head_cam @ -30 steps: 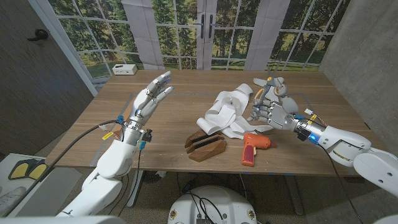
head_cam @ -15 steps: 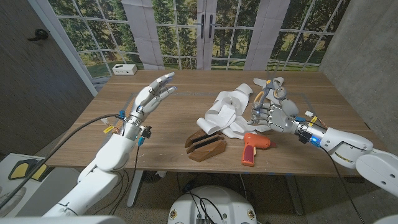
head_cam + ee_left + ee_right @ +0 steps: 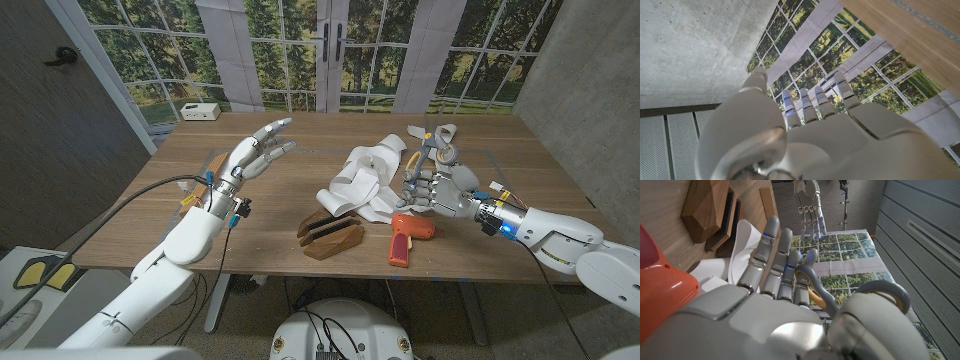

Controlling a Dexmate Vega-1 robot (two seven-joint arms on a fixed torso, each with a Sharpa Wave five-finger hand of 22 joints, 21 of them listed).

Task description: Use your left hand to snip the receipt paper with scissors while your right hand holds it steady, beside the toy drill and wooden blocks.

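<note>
Left hand spread, empty, at paper's 9 o'clock | right hand grips scissors | pass scissors leftward, then pin paper.

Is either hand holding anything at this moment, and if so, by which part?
The left hand holds nothing, fingers spread above the table. The right hand grips the scissors by their grey handle loops, over the receipt paper.

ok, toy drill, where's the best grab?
Probably its handle, from the near table edge: the toy drill lies on its side, handle pointing toward that edge and clear of the wooden blocks; the right hand crowds the body end.
</note>
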